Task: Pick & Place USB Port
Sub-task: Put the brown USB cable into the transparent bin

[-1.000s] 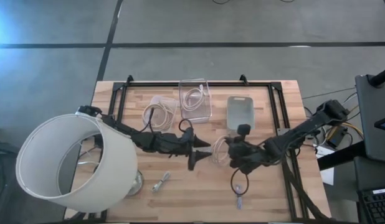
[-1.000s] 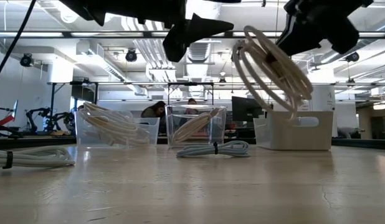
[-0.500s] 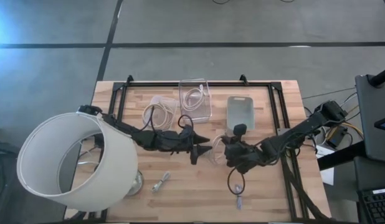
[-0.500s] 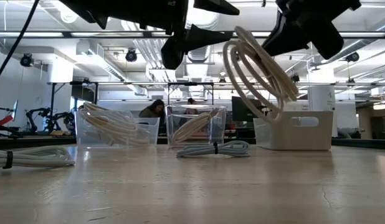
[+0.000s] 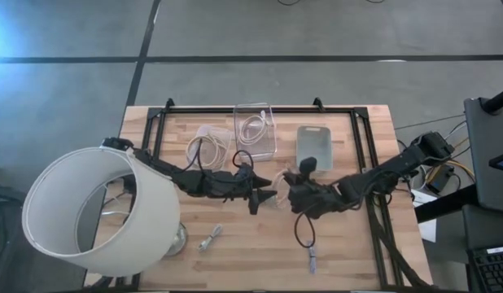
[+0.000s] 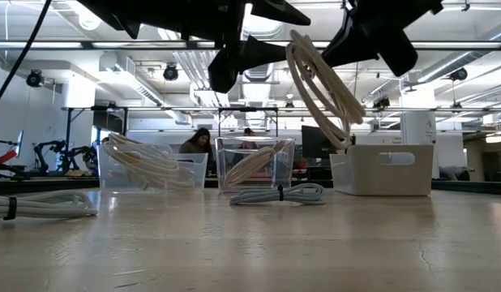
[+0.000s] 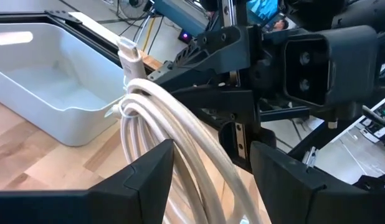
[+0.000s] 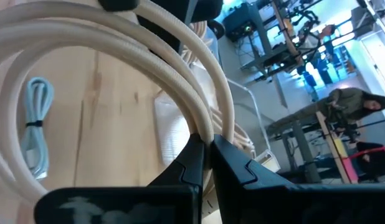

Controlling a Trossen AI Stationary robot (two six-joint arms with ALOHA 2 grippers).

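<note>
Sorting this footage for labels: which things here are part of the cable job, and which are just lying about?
In play:
- coiled white cable, held by right gripper
- left gripper, open beside it
- white bin

Lying about:
- clear bin
- lamp shade
- grey cable

We see the right pincer [image 5: 290, 189] shifting left w/ its white cable coil [image 6: 319, 89], now a little closer to the left pincer [image 5: 266, 189], which was already near 1 s ago. In the low view the coil rides higher and further left. The dark cable [image 5: 303, 233] on the desk [image 5: 235, 244] below is more uncovered.
</note>
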